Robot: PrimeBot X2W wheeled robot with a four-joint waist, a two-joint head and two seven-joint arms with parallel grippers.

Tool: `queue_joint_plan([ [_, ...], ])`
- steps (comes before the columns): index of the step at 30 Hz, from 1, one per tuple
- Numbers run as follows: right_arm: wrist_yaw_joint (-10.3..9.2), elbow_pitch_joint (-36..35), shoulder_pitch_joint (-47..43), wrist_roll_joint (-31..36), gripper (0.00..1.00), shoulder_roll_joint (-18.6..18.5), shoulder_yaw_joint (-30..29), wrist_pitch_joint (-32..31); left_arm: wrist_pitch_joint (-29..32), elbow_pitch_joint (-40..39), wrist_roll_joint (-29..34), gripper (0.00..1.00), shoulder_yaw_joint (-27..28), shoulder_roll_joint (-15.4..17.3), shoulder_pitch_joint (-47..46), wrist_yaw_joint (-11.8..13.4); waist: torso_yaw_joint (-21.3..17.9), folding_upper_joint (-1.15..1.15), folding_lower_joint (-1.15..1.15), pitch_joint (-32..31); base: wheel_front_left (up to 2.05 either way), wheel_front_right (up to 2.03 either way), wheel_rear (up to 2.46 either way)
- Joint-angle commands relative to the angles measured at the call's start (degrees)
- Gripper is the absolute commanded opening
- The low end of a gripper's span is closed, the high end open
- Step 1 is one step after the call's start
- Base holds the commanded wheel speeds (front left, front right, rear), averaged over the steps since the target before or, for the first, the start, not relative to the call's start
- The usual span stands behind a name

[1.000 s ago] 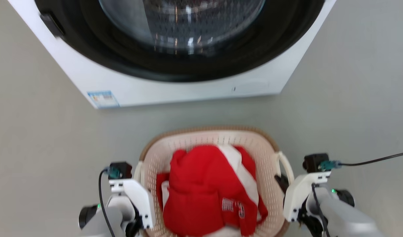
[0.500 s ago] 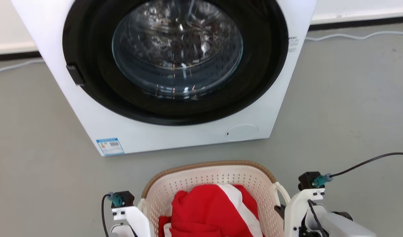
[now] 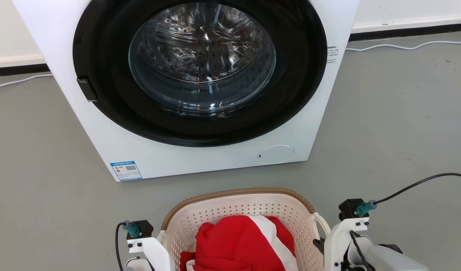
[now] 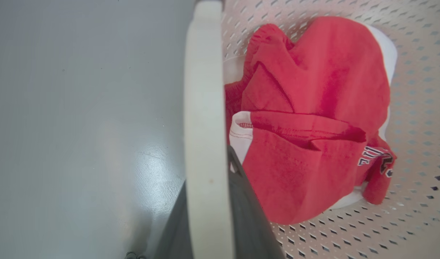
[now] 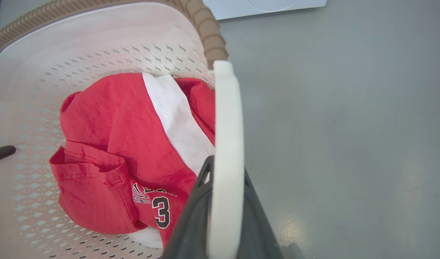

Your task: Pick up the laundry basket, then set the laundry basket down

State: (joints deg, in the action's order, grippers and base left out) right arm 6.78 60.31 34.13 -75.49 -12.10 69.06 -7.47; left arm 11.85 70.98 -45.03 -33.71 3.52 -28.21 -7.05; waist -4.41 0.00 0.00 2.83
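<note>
A: Where is the laundry basket (image 3: 234, 194)?

B: At the bottom centre of the head view, cut off by the lower edge. Its brown rim faces the washing machine (image 3: 200, 162), which fills the upper middle of that frame. A strip of grey floor (image 3: 385, 124) lies between them, so the two are apart.

A: Does its base rest on the floor?

B: That cannot be told, because the base is hidden.

A: And inside it?

B: A crumpled red garment (image 3: 238, 244) with a white band. The right wrist view shows a printed number 3 (image 5: 161, 213) on it, low in the frame.

A: What about the left end effector (image 4: 205, 172)?

B: In the left wrist view its two dark fingers rise from the bottom edge. They are pinched on either side of the left handle (image 4: 205, 100), a white loop running up the middle of the frame.

A: And the right end effector (image 5: 225, 169)?

B: It is much the same. Its dark fingers clamp the right handle (image 5: 225, 118), which stands upright at the centre of the right wrist view, just below the end of the brown rim.

A: Anything else?

B: A black cable (image 3: 415, 184) arcs from the right wrist to the right edge of the head view. A blue label (image 3: 125, 170) sits at the lower left of the machine's front.
</note>
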Motion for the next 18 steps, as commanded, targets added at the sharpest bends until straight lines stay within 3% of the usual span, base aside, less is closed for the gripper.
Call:
queue_joint_plan([
  [1, 0.7, -0.7, 0.4, -0.5, 0.0, 0.0, 0.7, 0.9, -0.2, -1.4, -0.4, 0.0, 0.8, 0.7, -1.0, -0.4, 0.1, 0.0, 0.0, 0.1, 0.0, 0.0, 0.0],
  [18, 0.7, -0.9, 0.7, -2.3, 0.0, -0.1, 2.5, 1.7, -1.5, -0.6, -3.8, 0.0, -2.3, 0.8, -1.6, -0.4, 0.5, 0.0, 0.0, 0.8, 0.0, 0.0, 0.0],
])
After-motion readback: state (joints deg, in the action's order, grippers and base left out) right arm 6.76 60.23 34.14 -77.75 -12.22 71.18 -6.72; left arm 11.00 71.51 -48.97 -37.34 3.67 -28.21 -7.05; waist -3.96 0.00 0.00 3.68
